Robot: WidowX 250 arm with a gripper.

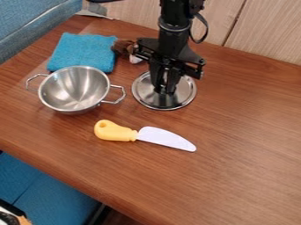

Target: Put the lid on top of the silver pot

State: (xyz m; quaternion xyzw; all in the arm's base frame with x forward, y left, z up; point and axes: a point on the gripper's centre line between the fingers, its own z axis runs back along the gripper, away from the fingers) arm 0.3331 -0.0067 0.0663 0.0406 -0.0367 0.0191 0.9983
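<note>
Progress looks slight from where I'm standing: the round, shiny silver metal lid (140, 92) lies on the brown wooden table (235, 145), while the two-handled silver metal pot (73, 88) sits uncovered beside it, a small gap between the lid's rim and the pot's nearer handle. By my reckoning, the lifting, the carry across and the lowering are all left to do, though the gripper is at least in place for the first of them.

The black robot arm (174, 28) comes in from the top edge and hangs almost straight down. Its black two-finger gripper (165, 91) points at the middle of the lid, low enough that it seems to be right at the grip point. Whether the pincer is spread or pinching the lid, I honestly can't tell.

Behind the pot lies a folded blue cloth (82, 50), with a small brown-and-white object (123, 47) at its side. Nearer me is a toy knife with a yellow handle and a white blade (164, 137), well out of the way of a short hop from table to pot.
</note>
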